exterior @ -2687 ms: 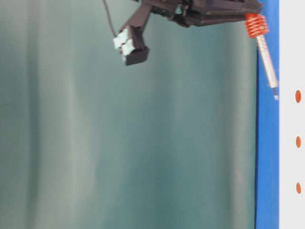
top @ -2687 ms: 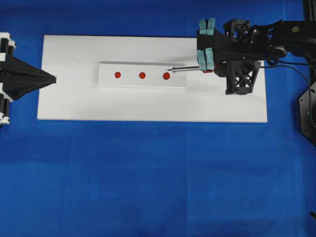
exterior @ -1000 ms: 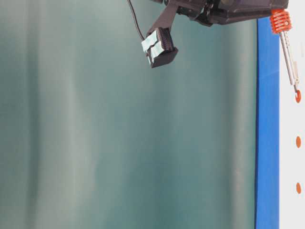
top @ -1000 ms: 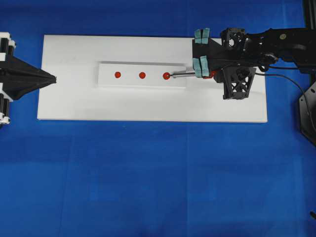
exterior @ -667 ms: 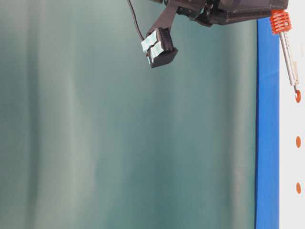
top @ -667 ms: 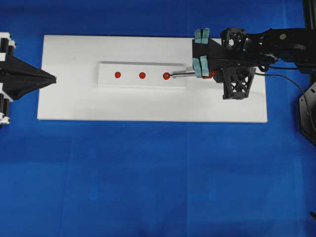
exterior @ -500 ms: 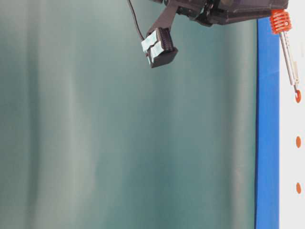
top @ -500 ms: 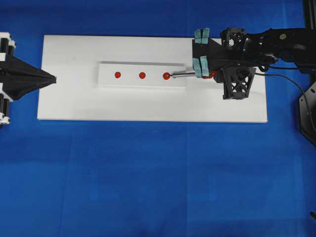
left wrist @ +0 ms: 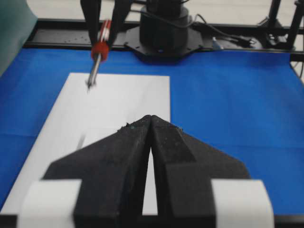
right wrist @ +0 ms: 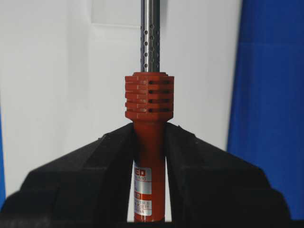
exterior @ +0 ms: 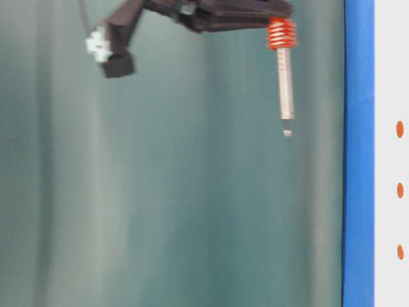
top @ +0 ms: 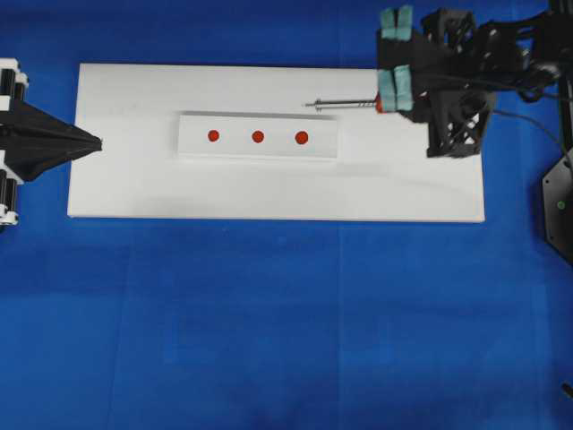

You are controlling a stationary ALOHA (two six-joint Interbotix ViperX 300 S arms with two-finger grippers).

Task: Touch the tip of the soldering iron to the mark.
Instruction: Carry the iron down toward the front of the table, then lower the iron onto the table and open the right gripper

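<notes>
My right gripper [top: 387,100] is shut on the orange-red handle of the soldering iron [top: 345,104]. Its silver shaft points left, and its tip hangs in the air off the far side of the white strip [top: 237,148]. The mark [top: 302,137], the right-end red dot, lies bare, and the tip is well apart from it. At table level the soldering iron [exterior: 284,83] hangs well clear of the mark [exterior: 399,129]. In the right wrist view the black jaws of my right gripper [right wrist: 149,130] clamp the soldering iron [right wrist: 149,104]. My left gripper [top: 94,141] rests shut at the board's left edge.
The strip lies on a white board [top: 134,188] on blue cloth. Two more red dots [top: 213,136] [top: 258,136] sit left of the mark. The left wrist view shows my left gripper [left wrist: 150,118], the iron [left wrist: 97,52] and the right arm's base [left wrist: 164,33].
Half a second ago the tip rested on the mark. My right gripper has since lifted the iron and drawn it back to the right and away from the strip. The left arm has not moved.
</notes>
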